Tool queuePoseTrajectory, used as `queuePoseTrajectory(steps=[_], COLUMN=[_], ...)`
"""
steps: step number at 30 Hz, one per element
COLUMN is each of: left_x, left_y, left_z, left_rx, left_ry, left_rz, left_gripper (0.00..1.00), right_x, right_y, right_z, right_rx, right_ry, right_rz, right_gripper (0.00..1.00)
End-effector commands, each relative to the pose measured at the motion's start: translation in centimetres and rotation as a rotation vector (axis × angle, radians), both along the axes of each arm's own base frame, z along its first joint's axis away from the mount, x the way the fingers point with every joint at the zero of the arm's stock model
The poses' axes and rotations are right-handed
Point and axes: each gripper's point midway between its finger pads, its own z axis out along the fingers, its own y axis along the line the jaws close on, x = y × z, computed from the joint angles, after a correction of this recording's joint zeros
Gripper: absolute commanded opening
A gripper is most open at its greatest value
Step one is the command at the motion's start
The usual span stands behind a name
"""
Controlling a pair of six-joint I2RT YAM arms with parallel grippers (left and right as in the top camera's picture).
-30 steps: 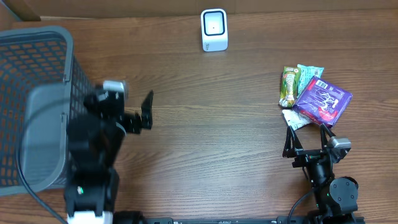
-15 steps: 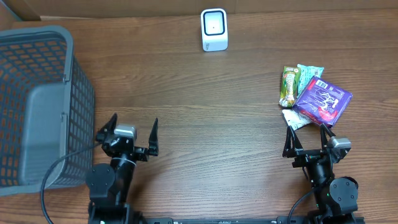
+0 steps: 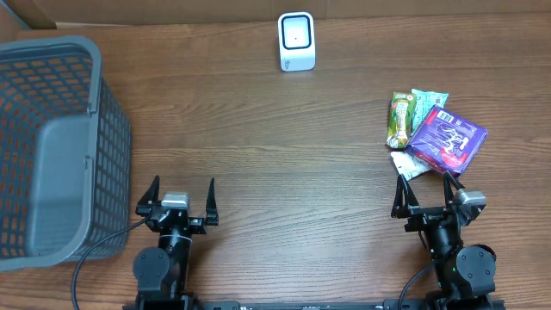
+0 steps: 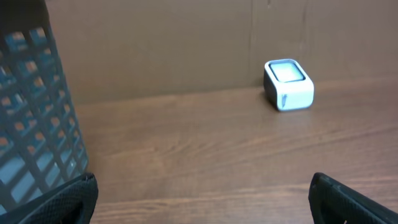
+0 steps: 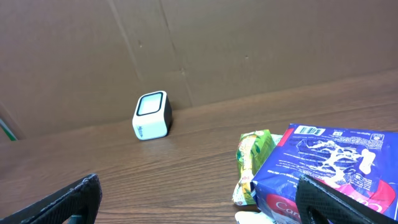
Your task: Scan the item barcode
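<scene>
The items lie in a pile at the right: a purple package (image 3: 446, 139) on top, a green snack bag (image 3: 401, 120), a pale green packet (image 3: 429, 100) and a white wrapper (image 3: 408, 164). In the right wrist view the purple package (image 5: 336, 162) shows a barcode (image 5: 311, 130) near its far edge, with the green bag (image 5: 252, 155) beside it. The white scanner (image 3: 296, 40) stands at the table's far edge. My right gripper (image 3: 424, 185) is open just in front of the pile, its right finger close to the purple package. My left gripper (image 3: 183, 186) is open and empty at the front left.
A tall grey mesh basket (image 3: 52, 146) fills the left side, close to my left gripper; its wall (image 4: 31, 112) shows in the left wrist view. The scanner (image 4: 288, 84) stands against a cardboard backdrop. Bare wooden table lies between the arms.
My left arm has drawn back from beside the basket to a low pose at the front edge, its gripper still open. The right arm and the pile have not moved.
</scene>
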Motion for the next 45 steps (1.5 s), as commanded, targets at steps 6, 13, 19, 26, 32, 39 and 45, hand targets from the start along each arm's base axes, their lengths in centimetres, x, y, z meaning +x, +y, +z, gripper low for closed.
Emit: queuePoseTrajectory(steps=[6, 13, 19, 26, 32, 39, 45], left_x=[-0.31, -0.29, -0.29, -0.29, -0.29, -0.29, -0.29], left_y=[0.32, 0.39, 0.39, 0.39, 0.39, 0.39, 0.39], left_z=[-0.81, -0.87, -0.87, -0.87, -0.87, -0.86, -0.87], left_rx=[0.020, 0.018, 0.018, 0.018, 0.018, 0.018, 0.018], left_ry=[0.005, 0.008, 0.008, 0.008, 0.008, 0.007, 0.008], left_rz=[0.016, 0.020, 0.020, 0.020, 0.020, 0.020, 0.020], left_gripper=[0.99, 0.99, 0.99, 1.00, 1.00, 1.00, 1.00], right_x=[-0.04, -0.04, -0.04, -0.04, -0.04, -0.04, -0.04], right_y=[0.24, 0.24, 0.24, 0.24, 0.24, 0.24, 0.24], right_z=[-0.16, -0.16, -0.16, -0.16, -0.16, -0.16, -0.16], right_rx=[-0.007, -0.007, -0.007, -0.007, -0.007, -0.007, -0.007], right_ry=[-0.006, -0.006, -0.006, -0.006, -0.006, -0.006, -0.006], right_rz=[0.011, 0.011, 0.011, 0.011, 0.011, 0.011, 0.011], right_gripper=[1.00, 1.00, 1.00, 1.00, 1.00, 1.00, 1.00])
